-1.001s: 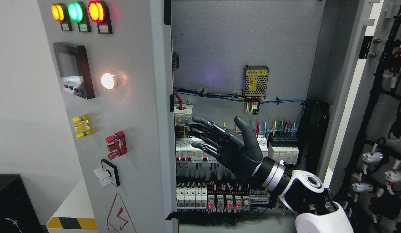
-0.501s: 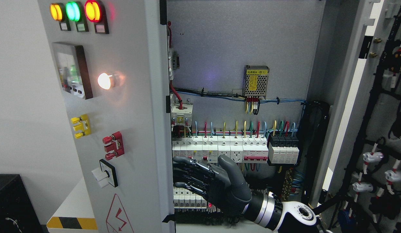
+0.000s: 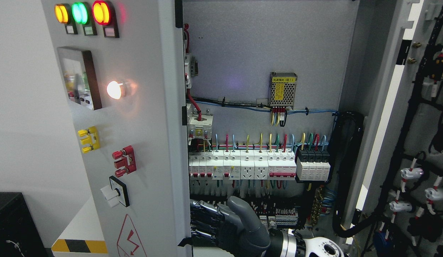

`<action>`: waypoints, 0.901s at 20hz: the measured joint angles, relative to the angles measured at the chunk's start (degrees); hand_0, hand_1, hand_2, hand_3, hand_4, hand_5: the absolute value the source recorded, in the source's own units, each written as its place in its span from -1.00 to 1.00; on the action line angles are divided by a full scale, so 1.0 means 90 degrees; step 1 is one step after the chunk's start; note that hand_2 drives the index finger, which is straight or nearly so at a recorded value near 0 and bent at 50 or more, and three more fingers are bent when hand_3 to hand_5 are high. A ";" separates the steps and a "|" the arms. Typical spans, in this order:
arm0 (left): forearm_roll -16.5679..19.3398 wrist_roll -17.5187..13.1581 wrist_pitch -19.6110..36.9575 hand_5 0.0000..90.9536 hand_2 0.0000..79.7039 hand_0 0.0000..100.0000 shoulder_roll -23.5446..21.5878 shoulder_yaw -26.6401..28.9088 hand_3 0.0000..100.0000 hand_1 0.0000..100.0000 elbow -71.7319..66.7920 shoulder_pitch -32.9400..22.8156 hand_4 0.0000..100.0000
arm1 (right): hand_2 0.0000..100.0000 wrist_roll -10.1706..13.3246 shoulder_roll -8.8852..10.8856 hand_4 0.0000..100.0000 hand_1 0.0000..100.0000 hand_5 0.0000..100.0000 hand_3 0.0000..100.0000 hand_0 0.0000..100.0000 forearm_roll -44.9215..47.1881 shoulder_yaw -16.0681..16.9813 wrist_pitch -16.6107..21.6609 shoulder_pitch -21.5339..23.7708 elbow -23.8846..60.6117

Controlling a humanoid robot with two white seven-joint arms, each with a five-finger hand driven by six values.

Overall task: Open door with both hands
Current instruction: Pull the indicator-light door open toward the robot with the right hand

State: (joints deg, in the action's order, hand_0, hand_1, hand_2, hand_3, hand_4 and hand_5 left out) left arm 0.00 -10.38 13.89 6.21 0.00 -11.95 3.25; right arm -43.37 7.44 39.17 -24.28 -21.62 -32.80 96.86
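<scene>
Reaching in from the lower right, the right robot hand (image 3: 221, 223) sits low in the cabinet opening, its dark fingers (image 3: 203, 217) stretched out and released toward the inner edge of the left door (image 3: 146, 142), grasping nothing; whether the fingertips touch that edge cannot be told. The left robot hand is out of sight. This grey door stands partly swung aside at the picture's left and carries three lit indicator lamps (image 3: 82, 13) at the top, a framed meter (image 3: 80, 78), a glowing white lamp (image 3: 115, 90), a yellow switch (image 3: 88, 139), a red switch (image 3: 124, 161) and a rotary selector (image 3: 116, 192). The right door (image 3: 396, 107) is open at the far right, black cable harnesses running down its inner face. Inside the cabinet (image 3: 264, 46), a perforated power supply (image 3: 283, 90) with a yellow label hangs on the back panel, and a row of white circuit breakers (image 3: 243, 165) with coloured wires above them runs across the middle. Below lies a row of terminal blocks (image 3: 278, 216), just beside the thumb.
</scene>
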 measured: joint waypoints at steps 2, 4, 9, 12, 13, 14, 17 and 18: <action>0.0000 0.0000 0.0000 -1.00 -1.00 -1.00 0.0000 0.0000 -1.00 -1.00 0.0000 0.0000 -1.00 | -1.00 -0.0021 0.0000 -1.00 -1.00 -1.00 -1.00 -1.00 -0.0008 -0.0076 -0.0005 0.0017 0.0054; 0.0000 0.0000 0.0000 -1.00 -1.00 -1.00 0.0000 0.0000 -1.00 -1.00 0.0000 0.0000 -1.00 | -1.00 -0.0025 0.0000 -1.00 -1.00 -1.00 -1.00 -1.00 -0.0016 -0.0145 -0.0006 0.0033 0.0098; 0.0000 0.0000 0.0000 -1.00 -1.00 -1.00 0.0000 0.0000 -1.00 -1.00 0.0000 0.0000 -1.00 | -1.00 -0.0032 0.0000 -1.00 -1.00 -1.00 -1.00 -1.00 -0.0040 -0.0343 -0.0007 0.0065 0.0188; 0.0000 0.0000 0.0000 -1.00 -1.00 -1.00 0.0000 0.0000 -1.00 -1.00 0.0000 0.0000 -1.00 | -1.00 -0.0032 0.0000 -1.00 -1.00 -1.00 -1.00 -1.00 -0.0057 -0.0474 -0.0007 0.0073 0.0226; 0.0000 0.0000 0.0000 -1.00 -1.00 -1.00 0.0000 0.0000 -1.00 -1.00 0.0000 0.0000 -1.00 | -1.00 -0.0032 -0.0001 -1.00 -1.00 -1.00 -1.00 -1.00 -0.0062 -0.0511 -0.0007 0.0074 0.0236; 0.0000 0.0000 0.0000 -1.00 -1.00 -1.00 0.0000 0.0000 -1.00 -1.00 0.0000 0.0000 -1.00 | -1.00 -0.0037 -0.0006 -1.00 -1.00 -1.00 -1.00 -1.00 -0.0068 -0.0550 -0.0007 0.0073 0.0244; 0.0000 0.0000 0.0000 -1.00 -1.00 -1.00 -0.0001 0.0000 -1.00 -1.00 0.0000 0.0000 -1.00 | -1.00 -0.0058 -0.0019 -1.00 -1.00 -1.00 -1.00 -1.00 -0.0107 -0.0700 -0.0007 0.0057 0.0263; 0.0000 0.0000 0.0000 -1.00 -1.00 -1.00 0.0000 0.0000 -1.00 -1.00 0.0000 0.0000 -1.00 | -1.00 -0.0053 -0.0023 -1.00 -1.00 -1.00 -1.00 -1.00 -0.0143 -0.0757 -0.0007 0.0049 0.0265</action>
State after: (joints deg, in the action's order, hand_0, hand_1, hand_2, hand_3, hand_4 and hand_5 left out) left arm 0.00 -10.38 13.89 6.21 0.00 -11.95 3.25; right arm -43.85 7.24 37.88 -31.09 -21.68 -32.36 99.24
